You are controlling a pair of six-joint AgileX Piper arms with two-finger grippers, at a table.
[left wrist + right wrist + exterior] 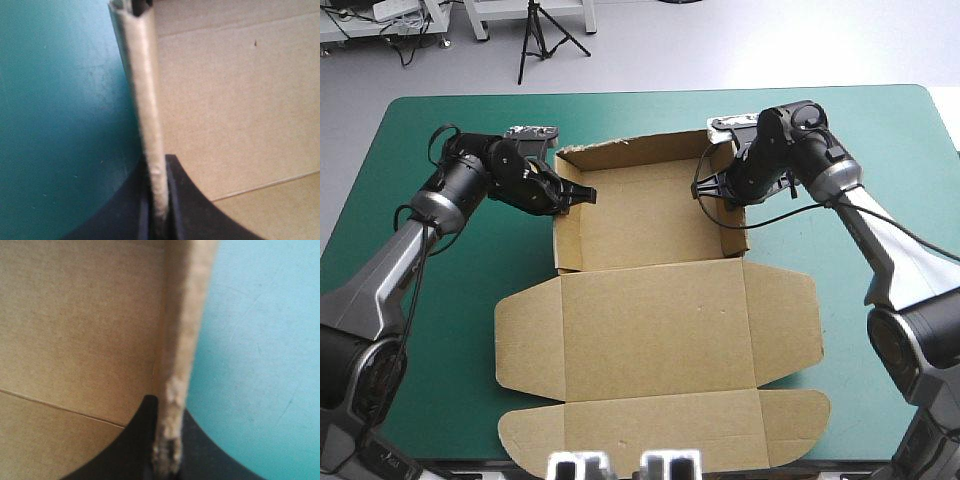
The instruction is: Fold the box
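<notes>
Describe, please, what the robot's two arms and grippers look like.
Both arms share one build: the left arm and right arm have silver-grey tubular links, with bulky black housings at the wrists and lower joints. The left gripper and right gripper each end in two broad black fingers, curved like fins, without visible markings.

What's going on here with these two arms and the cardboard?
Two robot arms are folding a brown box on the teal-green table. The left gripper is shut on its left side wall and the right gripper on its right side wall. Both walls stand upright. The far wall is up too, while the lid lies flat toward the near edge.
</notes>
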